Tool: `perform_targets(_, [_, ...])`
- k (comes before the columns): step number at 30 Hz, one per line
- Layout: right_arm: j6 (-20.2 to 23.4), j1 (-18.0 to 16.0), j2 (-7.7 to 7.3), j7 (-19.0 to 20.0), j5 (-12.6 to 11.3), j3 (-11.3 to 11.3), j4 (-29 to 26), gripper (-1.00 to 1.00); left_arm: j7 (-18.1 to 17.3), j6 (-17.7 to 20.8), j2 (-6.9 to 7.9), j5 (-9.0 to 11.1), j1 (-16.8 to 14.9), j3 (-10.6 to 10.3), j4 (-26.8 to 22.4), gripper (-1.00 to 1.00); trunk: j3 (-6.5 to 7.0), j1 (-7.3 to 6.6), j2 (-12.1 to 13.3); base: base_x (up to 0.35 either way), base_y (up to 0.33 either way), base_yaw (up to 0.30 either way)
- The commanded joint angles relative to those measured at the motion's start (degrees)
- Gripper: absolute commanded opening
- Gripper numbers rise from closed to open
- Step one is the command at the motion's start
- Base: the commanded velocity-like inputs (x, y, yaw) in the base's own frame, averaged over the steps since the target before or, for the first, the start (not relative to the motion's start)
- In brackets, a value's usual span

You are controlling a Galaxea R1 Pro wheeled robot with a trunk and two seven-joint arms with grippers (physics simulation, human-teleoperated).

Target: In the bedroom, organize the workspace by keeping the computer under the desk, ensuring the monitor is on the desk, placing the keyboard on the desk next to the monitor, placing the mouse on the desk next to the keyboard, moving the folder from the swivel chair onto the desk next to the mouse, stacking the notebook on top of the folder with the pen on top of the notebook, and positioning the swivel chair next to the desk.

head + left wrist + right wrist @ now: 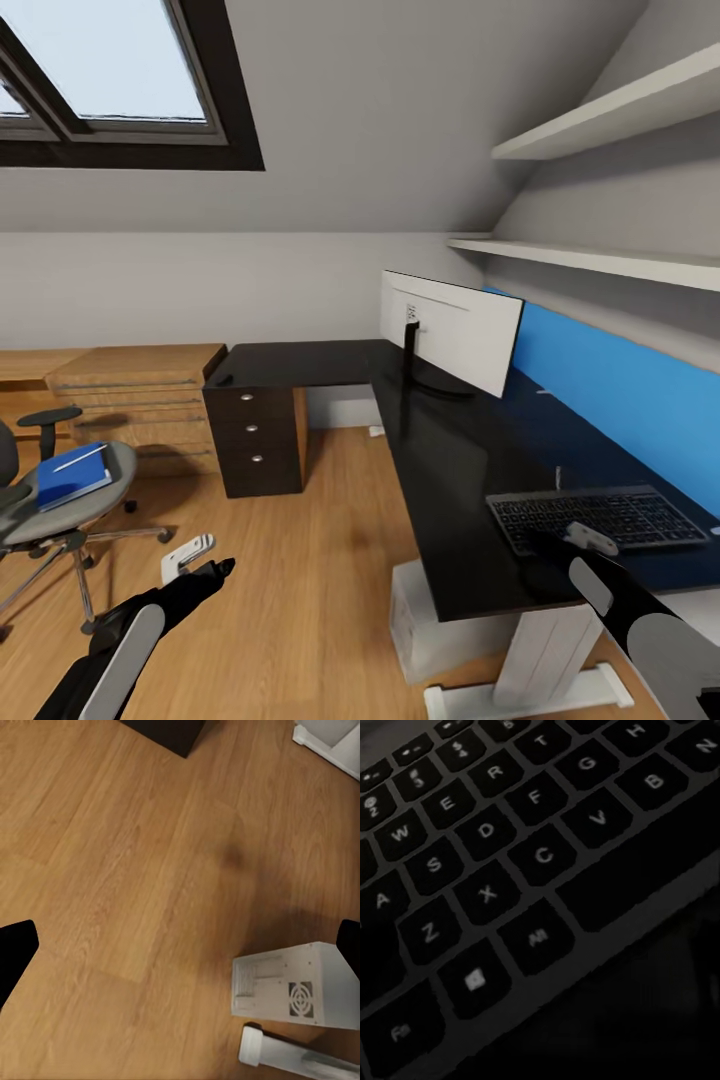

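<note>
The black desk (440, 450) carries the monitor (450, 340), its white back towards me, and the black keyboard (600, 515) near the blue wall panel. My right gripper (590, 540) rests at the keyboard's front edge; the right wrist view sits very close over the keys (510, 870), so its jaws are hidden. The swivel chair (50, 515) stands at the left with the blue folder (72, 478) and the white pen (80, 458) on its seat. My left gripper (200, 565) hangs open above the floor. The white computer (430, 620) (300, 986) stands under the desk. The mouse is on the far left end of the desk's left wing; the notebook is out of view.
A black three-drawer unit (255, 435) holds up the desk's left wing, beside a light wood dresser (140, 400). White desk legs (545, 650) stand by the computer. Shelves (600, 260) run along the right wall. Wood floor (300, 580) lies between chair and desk.
</note>
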Motion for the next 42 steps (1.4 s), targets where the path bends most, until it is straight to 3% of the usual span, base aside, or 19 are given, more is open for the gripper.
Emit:
perform_targets(1, [0.26,-0.02,-0.06,-0.39,-0.46,0.48,-0.14,1.00,0.57,0.08,0.04,0.60,-0.03,-0.09,-0.08,1.00,-0.07,0.01,-0.04,0.168,0.096,0.000])
perform_targets(11, [0.14,-0.01,-0.06,-0.35,-0.46,0.48,-0.32,1.00,0.57,0.11,0.04,0.60,-0.03,-0.97,0.69,1.00,-0.07,0.01,-0.04,0.070,0.027,0.000])
perform_targets(16, [-2.71,0.00,-0.06,-0.31,-0.45,0.56,-0.26,1.00,0.66,0.04,0.04,0.60,-0.03,-1.27,0.71,1.00,-0.07,0.01,-0.04,0.077,0.079,0.000])
perform_targets(33, [-3.20,0.00,0.03,-0.23,-0.40,0.62,-0.38,1.00,0.51,0.11,0.06,0.65,-0.03,-1.30,1.41,1.00,-0.07,0.01,-0.04,0.111,0.068,0.000])
perform_targets(39, [-3.23,0.00,0.48,-0.09,-0.31,0.76,-0.56,1.00,0.70,0.04,0.05,0.56,-0.03,-1.37,1.49,1.00,1.01,-1.30,2.37,0.002,0.001,0.000])
perform_targets(42, [-3.24,0.02,0.86,-0.06,2.58,0.76,-0.75,1.00,0.82,0.05,0.04,0.52,-0.03,-1.38,1.50,1.00,1.55,-1.96,3.57,0.000,0.000,0.000])
